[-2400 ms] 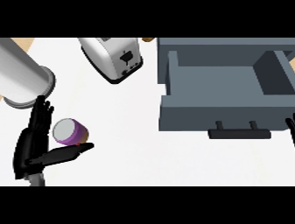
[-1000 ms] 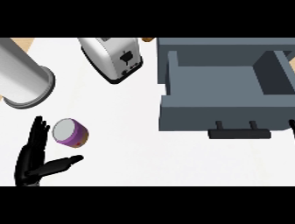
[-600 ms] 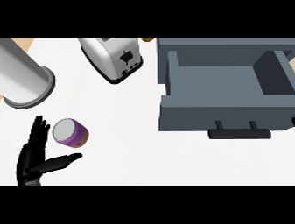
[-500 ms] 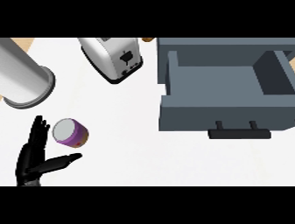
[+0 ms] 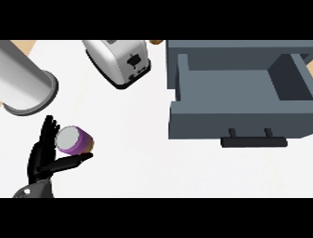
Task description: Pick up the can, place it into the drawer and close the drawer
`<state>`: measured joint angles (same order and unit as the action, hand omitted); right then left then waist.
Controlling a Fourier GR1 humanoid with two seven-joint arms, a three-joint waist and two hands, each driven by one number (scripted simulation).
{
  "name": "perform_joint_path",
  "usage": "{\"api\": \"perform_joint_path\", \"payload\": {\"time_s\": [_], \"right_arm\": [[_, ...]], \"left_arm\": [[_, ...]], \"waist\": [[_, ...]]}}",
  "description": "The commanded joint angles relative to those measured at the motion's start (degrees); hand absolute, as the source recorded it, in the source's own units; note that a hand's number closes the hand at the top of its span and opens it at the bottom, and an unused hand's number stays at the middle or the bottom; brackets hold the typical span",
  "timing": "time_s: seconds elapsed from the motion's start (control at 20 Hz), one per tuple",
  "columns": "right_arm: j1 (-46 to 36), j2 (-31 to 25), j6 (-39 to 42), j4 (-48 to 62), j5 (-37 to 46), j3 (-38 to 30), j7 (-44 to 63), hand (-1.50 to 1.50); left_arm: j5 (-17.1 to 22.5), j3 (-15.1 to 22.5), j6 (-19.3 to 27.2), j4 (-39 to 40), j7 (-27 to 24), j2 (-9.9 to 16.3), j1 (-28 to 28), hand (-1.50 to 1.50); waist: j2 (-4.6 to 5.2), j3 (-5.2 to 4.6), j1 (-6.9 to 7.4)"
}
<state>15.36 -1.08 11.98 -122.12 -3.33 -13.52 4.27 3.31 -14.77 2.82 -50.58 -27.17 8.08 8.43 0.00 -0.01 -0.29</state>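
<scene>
A single head view looks steeply down onto the white counter from above its near edge, close enough that counter fills most of the view, its left edge showing, with the open drawer far right.

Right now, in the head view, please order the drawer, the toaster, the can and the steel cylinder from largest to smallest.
1. drawer
2. steel cylinder, partly cut off by the view's edge
3. toaster
4. can, beside the left hand
</scene>
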Motion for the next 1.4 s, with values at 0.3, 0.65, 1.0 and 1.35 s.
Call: {"api": "perform_joint_path", "payload": {"time_s": [0.3, 0.65, 1.0, 1.35], "right_arm": [[-0.85, 0.97, -2.51, 1.54, 2.67, 3.96, -0.69, -1.50], [-4.30, 0.35, -1.83, -0.20, 1.35, 1.69, 4.63, -1.50], [3.75, 1.03, 0.23, -4.63, -1.76, 1.62, 0.46, -1.50], [1.23, 1.05, 0.19, 0.88, -0.71, -0.24, -2.12, -1.50]], "left_arm": [[-0.35, 1.08, 2.43, 8.65, -1.80, -0.69, 8.19, -1.50], [0.88, 2.46, 0.22, 7.65, -1.70, -0.89, 8.21, -1.50], [3.02, 2.75, -1.88, 5.10, -0.71, -0.65, 8.58, 1.50], [4.27, 4.43, -2.24, 0.60, 1.80, -2.40, 10.39, 1.50]], "waist": [[0.03, -0.01, -0.07], [0.03, -0.01, 0.08], [-0.03, 0.00, -0.08], [-0.02, 0.01, 0.04]]}}
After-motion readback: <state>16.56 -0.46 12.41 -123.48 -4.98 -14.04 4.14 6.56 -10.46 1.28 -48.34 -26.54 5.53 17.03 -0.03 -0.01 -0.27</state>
